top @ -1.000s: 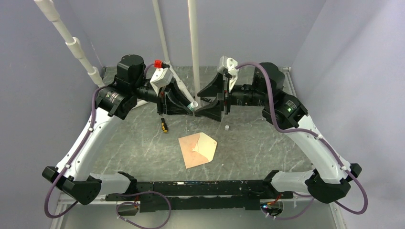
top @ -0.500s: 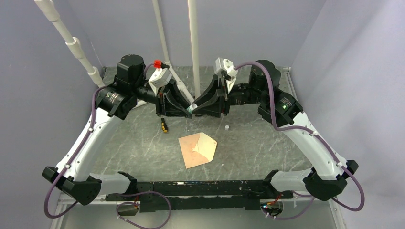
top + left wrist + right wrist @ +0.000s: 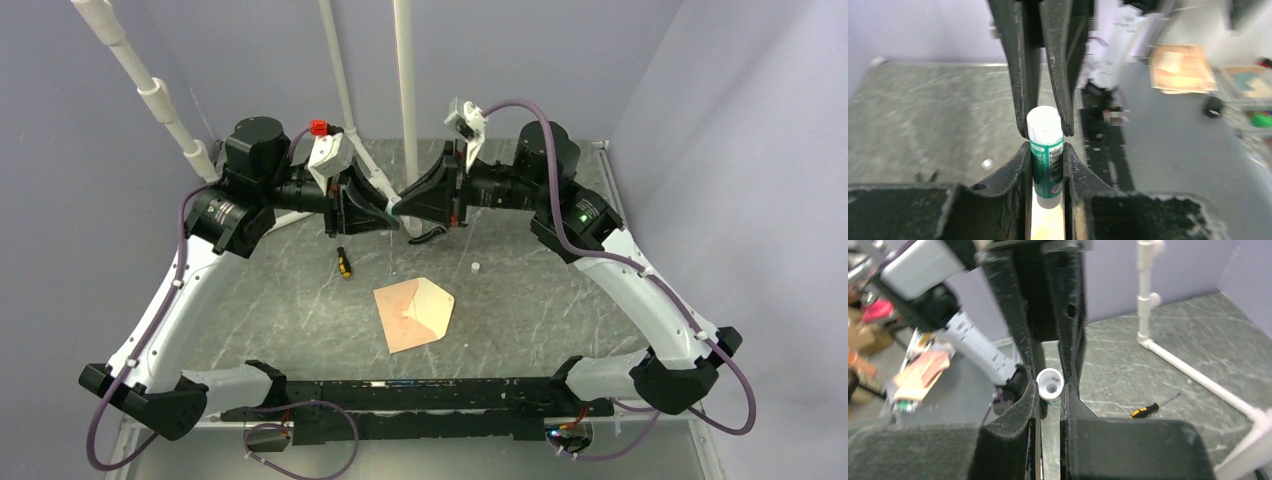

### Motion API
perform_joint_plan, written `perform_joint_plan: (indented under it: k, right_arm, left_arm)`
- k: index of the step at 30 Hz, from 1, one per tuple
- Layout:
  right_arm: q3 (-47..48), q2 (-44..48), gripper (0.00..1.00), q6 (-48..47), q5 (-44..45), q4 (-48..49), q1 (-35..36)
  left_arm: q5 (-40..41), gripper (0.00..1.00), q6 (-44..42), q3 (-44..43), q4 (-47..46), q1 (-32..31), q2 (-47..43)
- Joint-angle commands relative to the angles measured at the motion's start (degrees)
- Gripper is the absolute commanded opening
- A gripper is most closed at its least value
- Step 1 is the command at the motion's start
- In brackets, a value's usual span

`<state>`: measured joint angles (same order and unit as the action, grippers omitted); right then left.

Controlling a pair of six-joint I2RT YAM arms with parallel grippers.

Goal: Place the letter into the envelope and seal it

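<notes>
Right gripper has closed onto the white-capped, green-labelled glue stick (upper centre of the overhead view); left gripper clamps its body.

Envelope lies flat on table, mid-width, nearer the arm bases than the far wall, flap end to the right. Screwdriver on table, far-left of envelope, apart from it. Small round piece on table, far-right of envelope, also apart. Farther back & above the table, L gripper reaches in from left, R gripper from right, tips meeting at mid-width. Glue stick sits btw both finger pairs, one end in L, other end in R, off the table. Upright pipe stands just behind the grippers; slanted pipe at far-left corner.
</notes>
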<state>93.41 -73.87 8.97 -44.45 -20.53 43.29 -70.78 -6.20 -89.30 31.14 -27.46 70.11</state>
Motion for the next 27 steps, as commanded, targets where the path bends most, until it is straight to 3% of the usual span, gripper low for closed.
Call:
perform_joint_plan:
  k: [1,6,9,12,15,19,21,23,27]
  right_arm:
    - [-0.95,-3.22,0.00,13.96,26.12,9.10,1.94]
    - [2.39,-5.76,0.00,22.05,49.81,1.61,3.85]
    - [5.59,-7.65,0.00,23.42,57.10,-4.46,4.34]
    - [6.08,-8.19,0.00,24.09,59.00,-6.65,4.35]
    - [3.97,-6.55,0.02,20.45,51.02,-2.87,4.13]
    - [-0.47,-1.62,0.57,11.95,34.69,3.84,3.03]
    - [-2.10,0.83,0.70,8.69,27.26,5.47,2.56]
    - [-2.24,2.18,0.74,5.84,20.76,4.16,1.60]
    - [2.26,1.79,0.70,-2.43,9.05,-4.13,0.66]
  left_arm:
    - [20.59,0.02,0.67,1.22,-5.81,-0.93,-2.03]
    - [35.39,0.02,1.78,2.40,-7.98,-0.93,-3.14]
    - [41.02,0.02,2.19,3.53,-8.51,-0.93,-3.39]
    - [42.53,0.02,1.16,3.58,-7.09,-0.93,-2.94]
    - [34.33,0.02,-2.70,2.89,-3.93,-0.93,-2.06]
    - [19.71,0.02,-7.72,1.71,1.34,-0.88,-1.63]
    - [14.29,0.02,-9.09,0.54,4.08,-0.92,-1.05]
    - [9.94,0.03,-10.16,-0.55,6.47,-0.93,-0.27]
    - [1.11,0.03,-12.44,-2.59,10.79,-0.92,1.46]
